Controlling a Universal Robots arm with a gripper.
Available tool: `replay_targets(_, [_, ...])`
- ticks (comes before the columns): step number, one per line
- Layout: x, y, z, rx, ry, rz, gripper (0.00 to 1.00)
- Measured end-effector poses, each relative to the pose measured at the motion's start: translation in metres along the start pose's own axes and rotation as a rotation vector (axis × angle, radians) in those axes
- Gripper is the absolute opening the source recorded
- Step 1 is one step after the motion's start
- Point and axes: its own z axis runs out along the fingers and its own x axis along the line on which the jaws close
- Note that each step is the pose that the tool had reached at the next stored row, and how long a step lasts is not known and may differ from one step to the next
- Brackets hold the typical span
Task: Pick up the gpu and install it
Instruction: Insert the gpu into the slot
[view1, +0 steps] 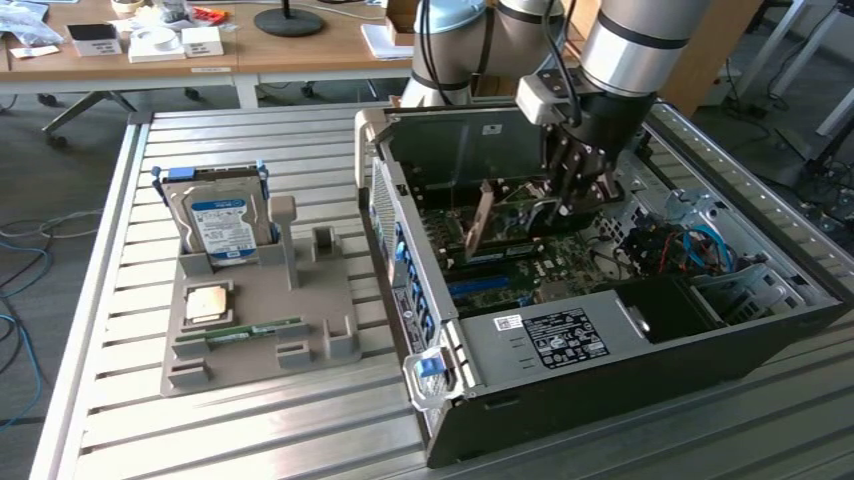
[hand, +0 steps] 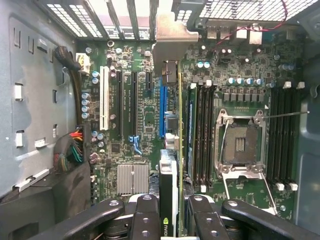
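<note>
One thin dark expansion card with a silvery end bracket, the gpu (hand: 169, 175): pinched edge-on between the black end effector (hand: 170, 216) fingers, long axis parallel to the blue motherboard slot (hand: 162, 110). Inside open black computer case (view1: 747, 330), slatted metal table (view1: 267, 430), right of the exterior view's centre; office room.

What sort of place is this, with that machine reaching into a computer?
Probably a robotics lab or workshop. The gripper holds the gpu inside an open computer case on a slatted metal table, a grey fixture carries loose parts, and cluttered office desks stand behind.
</note>
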Motion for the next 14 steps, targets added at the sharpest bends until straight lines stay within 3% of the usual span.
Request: replay_targets(14, [0.0005,0.0078,0.0105,-0.0004,0.0002,-0.016,0.27])
